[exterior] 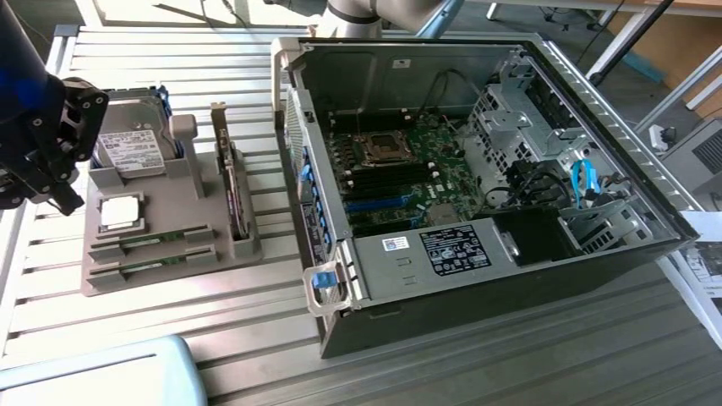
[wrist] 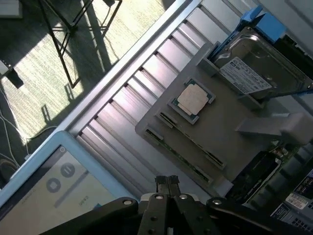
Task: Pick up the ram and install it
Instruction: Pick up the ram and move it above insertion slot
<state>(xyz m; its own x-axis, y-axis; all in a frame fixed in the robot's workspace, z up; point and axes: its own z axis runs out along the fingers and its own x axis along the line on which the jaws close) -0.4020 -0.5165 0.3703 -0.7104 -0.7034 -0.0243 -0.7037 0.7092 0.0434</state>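
Two ram sticks (exterior: 150, 244) lie edge-up in slots at the near end of a grey holder (exterior: 169, 283); in the wrist view the ram (wrist: 191, 139) shows as thin green strips. My black gripper (exterior: 59, 193) hangs above the table at the exterior view's left, beside the holder and apart from it. Its fingertips (wrist: 167, 182) are pressed together with nothing between them. The open computer case (exterior: 474, 279) lies at the exterior view's right, with the motherboard (exterior: 412, 173) and its long memory slots exposed.
The holder also carries a hard drive (exterior: 134, 148), a square silver processor chip (exterior: 120, 211) and an upright expansion card (exterior: 225, 182). A light blue tablet-like device (exterior: 101, 376) lies at the near table corner. The slatted metal table (exterior: 259, 296) ends just beyond the gripper.
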